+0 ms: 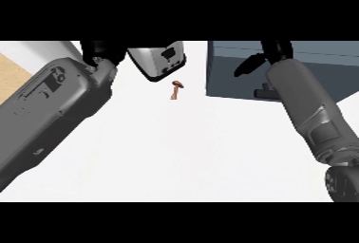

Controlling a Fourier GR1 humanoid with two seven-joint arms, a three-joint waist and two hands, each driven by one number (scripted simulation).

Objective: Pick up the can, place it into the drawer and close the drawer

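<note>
**Both arms up by drawer, can held at top edge**

White counter (175, 152) fills the view. Dark blue-grey drawer unit (231, 71) sits top right. Left forearm (49, 109) runs diag. from lower left; right forearm (308, 109) crosses drawer front. Silver can (157, 59) tilted at top centre, left hand (105, 50) curled on it. Right hand (270, 54) over drawer, fingers partly curled, holding nothing. Small brown mushroom-like obj. (175, 88) lies below can, apart from it.
</note>
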